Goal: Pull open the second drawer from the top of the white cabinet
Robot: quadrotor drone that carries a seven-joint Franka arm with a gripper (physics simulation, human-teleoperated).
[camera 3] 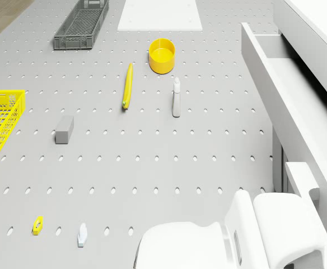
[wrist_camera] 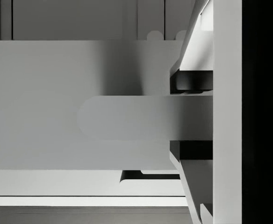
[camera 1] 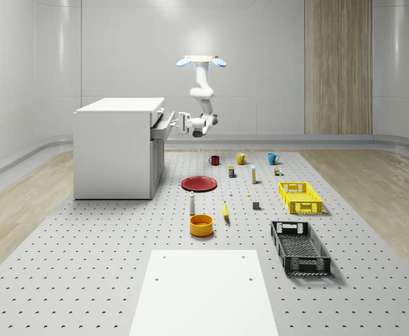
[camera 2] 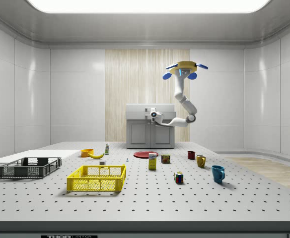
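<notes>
Hovering in the air just right of the white cabinet (camera 1: 117, 147) in the whole-scene view, the drone (camera 1: 201, 61) hangs its arm (camera 1: 202, 94) down and back toward the cabinet's front, well above the perforated worktop (camera 1: 120, 280). The pincer (camera 1: 184, 122) sits at the handle (wrist_camera: 127, 117) of the second drawer (camera 1: 164, 126), which juts partly out from the cabinet face; the wrist view looks straight along that handle, with one finger (wrist_camera: 192, 161) beside it, so the pincer appears clamped on the handle. The pulling step seems to be under way, the drawer part open. Next, a steady pull straight away from the cabinet looks needed, level with the drawer's slide, until it is fully out. A red plate (camera 1: 199, 183), mugs (camera 1: 241, 158), a yellow crate (camera 1: 300, 197) and a black crate (camera 1: 300, 246) lie on the worktop, well apart from the arm
</notes>
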